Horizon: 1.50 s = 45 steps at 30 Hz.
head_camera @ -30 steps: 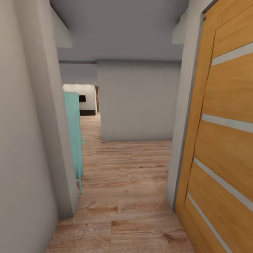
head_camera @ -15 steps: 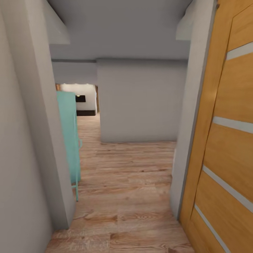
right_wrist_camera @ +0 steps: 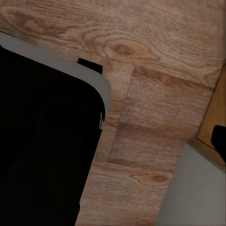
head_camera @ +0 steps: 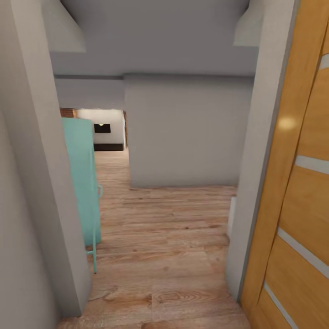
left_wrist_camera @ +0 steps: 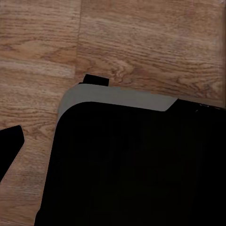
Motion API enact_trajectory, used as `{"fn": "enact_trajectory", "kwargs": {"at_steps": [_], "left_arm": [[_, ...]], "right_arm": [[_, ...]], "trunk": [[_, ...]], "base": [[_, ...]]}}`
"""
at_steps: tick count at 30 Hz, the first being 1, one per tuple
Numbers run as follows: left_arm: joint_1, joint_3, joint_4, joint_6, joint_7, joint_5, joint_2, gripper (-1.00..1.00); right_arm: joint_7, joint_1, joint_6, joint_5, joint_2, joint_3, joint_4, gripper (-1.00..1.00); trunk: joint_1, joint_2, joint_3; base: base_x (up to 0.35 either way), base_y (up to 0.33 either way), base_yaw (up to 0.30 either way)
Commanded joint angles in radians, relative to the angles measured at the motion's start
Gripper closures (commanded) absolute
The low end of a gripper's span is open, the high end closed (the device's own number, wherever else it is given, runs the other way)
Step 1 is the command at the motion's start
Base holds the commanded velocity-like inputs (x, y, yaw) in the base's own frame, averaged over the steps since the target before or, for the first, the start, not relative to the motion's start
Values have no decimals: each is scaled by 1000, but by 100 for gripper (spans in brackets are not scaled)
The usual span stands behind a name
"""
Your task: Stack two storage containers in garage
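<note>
Neither orange-red storage container is in view. I am in a narrow passage with light wood plank flooring. Far ahead on the left, an opening shows a strip of brick and a dark fireplace of the living room. Both wrist views look down on planks and on my black, grey-edged base. A dark tip sits at the edge of the left wrist view, and another dark tip at the edge of the right wrist view. Neither shows how the fingers stand.
A wood-plank door stands open close on my right, beside a grey wall edge. A grey wall hems the left, with a teal upright board on thin legs just past it. A grey wall block faces me; the floor runs left of it.
The camera has moved forward down the passage. The door and the left wall have slid outward in the view, and the brick strip has come into sight beyond the teal board.
</note>
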Motion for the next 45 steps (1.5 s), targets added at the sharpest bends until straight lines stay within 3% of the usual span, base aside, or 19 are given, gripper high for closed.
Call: {"fn": "enact_trajectory", "kwargs": {"at_steps": [1,45], "left_arm": [[0,0,-1,-1,1,5,0,-100],[0,0,-1,-2,1,5,0,-100]], "right_arm": [[0,-1,-7,-13,1,9,3,-100],[0,-1,-4,-17,8,9,3,-100]], "trunk": [[1,-1,-1],[1,-1,-1]], "base": [[324,0,0],[324,0,0]]}}
